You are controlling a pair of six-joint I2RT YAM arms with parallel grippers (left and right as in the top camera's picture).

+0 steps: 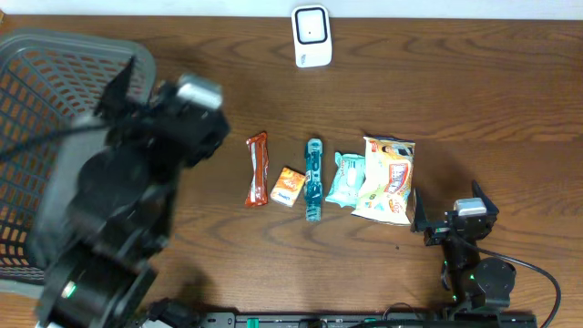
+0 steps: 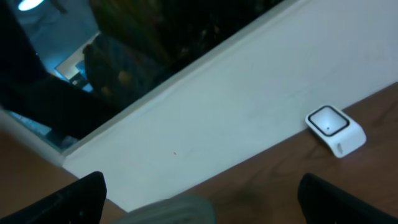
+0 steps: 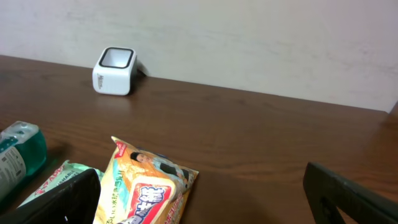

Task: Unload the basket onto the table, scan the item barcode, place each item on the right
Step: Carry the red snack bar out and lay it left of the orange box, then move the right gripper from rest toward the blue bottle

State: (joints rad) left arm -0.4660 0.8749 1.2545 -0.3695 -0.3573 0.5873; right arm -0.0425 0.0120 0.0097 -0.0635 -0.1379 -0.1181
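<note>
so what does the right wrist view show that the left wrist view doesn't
Only the right wrist: the yellow snack bag, a green packet and a teal bottle. Only the left wrist: a dark pane across the top of the picture. Both: the white scanner, the wooden table and the pale wall.

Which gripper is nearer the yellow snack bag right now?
Right. The right gripper sits just right of the yellow snack bag, apart from it; the left gripper is far left, by the basket.
</note>
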